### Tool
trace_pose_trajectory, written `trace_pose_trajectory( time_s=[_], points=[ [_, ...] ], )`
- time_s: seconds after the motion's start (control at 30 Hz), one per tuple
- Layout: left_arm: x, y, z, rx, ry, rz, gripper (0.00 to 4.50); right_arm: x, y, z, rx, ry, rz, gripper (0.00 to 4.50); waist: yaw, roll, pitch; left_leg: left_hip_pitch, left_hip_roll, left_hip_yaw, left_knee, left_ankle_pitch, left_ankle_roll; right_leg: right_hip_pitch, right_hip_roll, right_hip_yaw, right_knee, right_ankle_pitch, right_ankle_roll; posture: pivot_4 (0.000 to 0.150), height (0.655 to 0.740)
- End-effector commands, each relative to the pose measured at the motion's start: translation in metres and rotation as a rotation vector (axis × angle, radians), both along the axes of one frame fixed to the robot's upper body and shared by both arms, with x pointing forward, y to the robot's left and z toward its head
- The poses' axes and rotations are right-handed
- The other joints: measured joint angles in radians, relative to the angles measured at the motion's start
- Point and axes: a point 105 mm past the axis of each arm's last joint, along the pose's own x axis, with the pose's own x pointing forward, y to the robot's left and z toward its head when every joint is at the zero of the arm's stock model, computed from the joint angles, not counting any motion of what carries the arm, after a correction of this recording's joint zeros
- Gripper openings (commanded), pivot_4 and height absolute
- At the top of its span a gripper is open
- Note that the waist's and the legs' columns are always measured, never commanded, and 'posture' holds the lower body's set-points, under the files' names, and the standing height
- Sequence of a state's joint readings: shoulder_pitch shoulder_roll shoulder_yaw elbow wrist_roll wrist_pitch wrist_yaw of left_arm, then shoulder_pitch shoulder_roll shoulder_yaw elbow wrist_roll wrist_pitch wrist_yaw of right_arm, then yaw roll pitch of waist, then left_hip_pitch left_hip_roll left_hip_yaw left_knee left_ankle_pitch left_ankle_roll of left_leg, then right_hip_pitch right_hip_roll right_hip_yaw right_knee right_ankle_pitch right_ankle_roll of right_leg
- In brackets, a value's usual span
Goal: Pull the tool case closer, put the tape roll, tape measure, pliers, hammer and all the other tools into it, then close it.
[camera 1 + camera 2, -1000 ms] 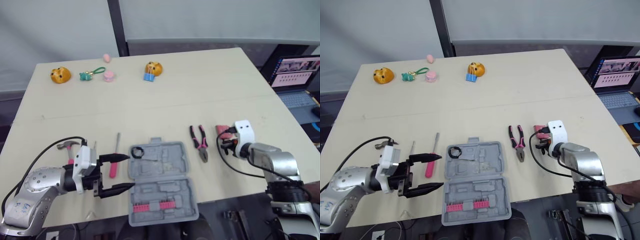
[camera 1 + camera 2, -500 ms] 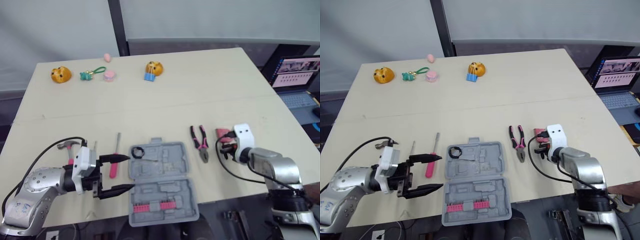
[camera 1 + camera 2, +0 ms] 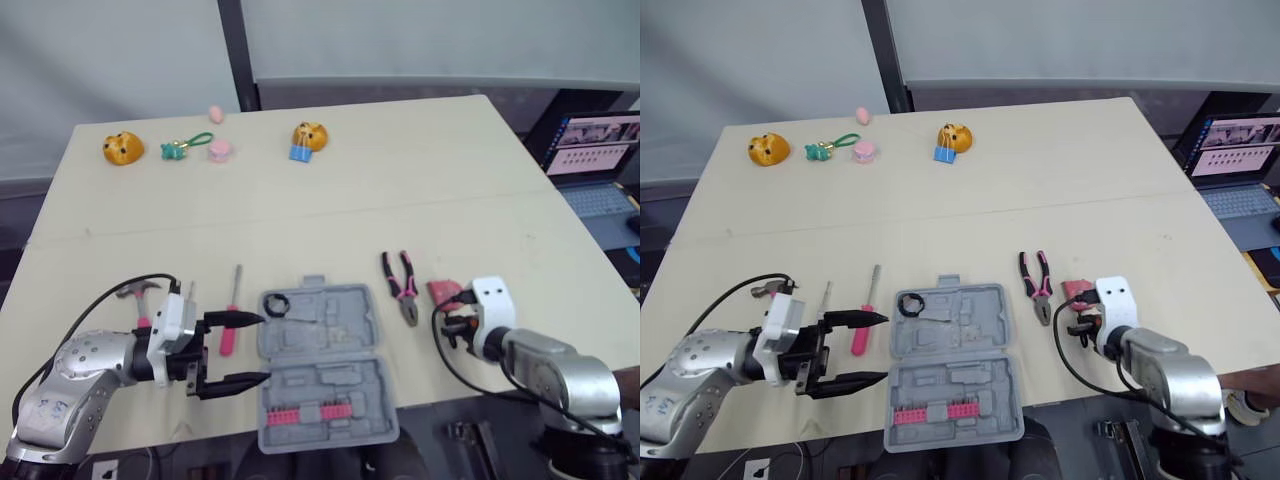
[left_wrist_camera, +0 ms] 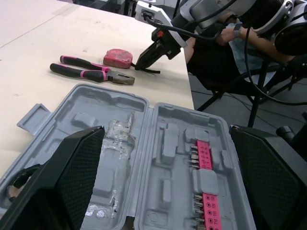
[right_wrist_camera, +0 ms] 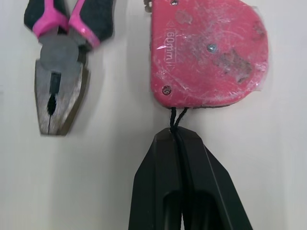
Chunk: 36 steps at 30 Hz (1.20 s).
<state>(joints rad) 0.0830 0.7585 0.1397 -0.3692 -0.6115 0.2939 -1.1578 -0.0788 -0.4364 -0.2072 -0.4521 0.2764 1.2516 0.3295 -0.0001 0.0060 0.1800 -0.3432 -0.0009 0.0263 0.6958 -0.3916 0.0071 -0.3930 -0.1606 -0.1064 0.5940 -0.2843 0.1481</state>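
**Case lies open; tape measure is pinched by its cord**

The tool case (image 3: 320, 360) lies open and flat on the table (image 3: 420, 170), close to the near edge. Its hinge line runs from 9 to 3 o'clock, and its handle tab points to 12. The tape roll (image 3: 274, 303) sits in the far half, at the 10 o'clock corner. A pink strip of bits (image 3: 302, 414) is in the near half.

The left gripper (image 3: 262, 349) is at 9 o'clock of the case, fingers spread wide and holding nothing. The right gripper (image 5: 175, 135) has its fingers pressed together, pinching the black cord of the tape measure (image 5: 211, 57). This one lies on the table at 2 o'clock of the case. Its pink body carries a marking that reads like "60mm".

The pliers (image 3: 400, 287) lie at 9 o'clock of the tape measure, not touching it. Their long axis goes from 12 to 6, nose toward 6.
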Motion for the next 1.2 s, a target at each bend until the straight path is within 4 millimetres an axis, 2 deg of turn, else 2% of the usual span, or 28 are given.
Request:
trace_pose_trajectory(
  time_s=[0.03, 0.67, 1.2],
  points=[
    [-0.001, 0.000, 0.003, 0.006, -0.015, -0.024, 4.50, -0.014, -0.003, -0.001, -0.004, 0.023, -0.028, 0.02, -0.001, 0.000, 0.000, 0.000, 0.000, 0.000, 0.000, 0.000, 0.000, 0.000, 0.000, 0.000, 0.000, 0.000, 0.000, 0.150, 0.7400],
    [-0.003, 0.003, -0.007, 0.010, -0.004, -0.058, 4.50, -0.061, 0.009, -0.006, 0.016, 0.107, -0.007, 0.02, 0.000, 0.000, 0.000, 0.000, 0.000, -0.008, -0.001, 0.000, 0.000, 0.000, 0.000, 0.001, -0.001, 0.000, 0.000, 0.150, 0.7400],
    [-0.004, 0.000, -0.010, 0.008, 0.004, -0.068, 4.50, -0.071, 0.012, -0.007, 0.025, 0.127, -0.011, 0.02, -0.001, 0.001, 0.001, 0.000, 0.000, -0.008, -0.001, 0.000, 0.000, 0.000, 0.000, 0.001, -0.001, 0.000, 0.000, 0.150, 0.7400]
  ],
)
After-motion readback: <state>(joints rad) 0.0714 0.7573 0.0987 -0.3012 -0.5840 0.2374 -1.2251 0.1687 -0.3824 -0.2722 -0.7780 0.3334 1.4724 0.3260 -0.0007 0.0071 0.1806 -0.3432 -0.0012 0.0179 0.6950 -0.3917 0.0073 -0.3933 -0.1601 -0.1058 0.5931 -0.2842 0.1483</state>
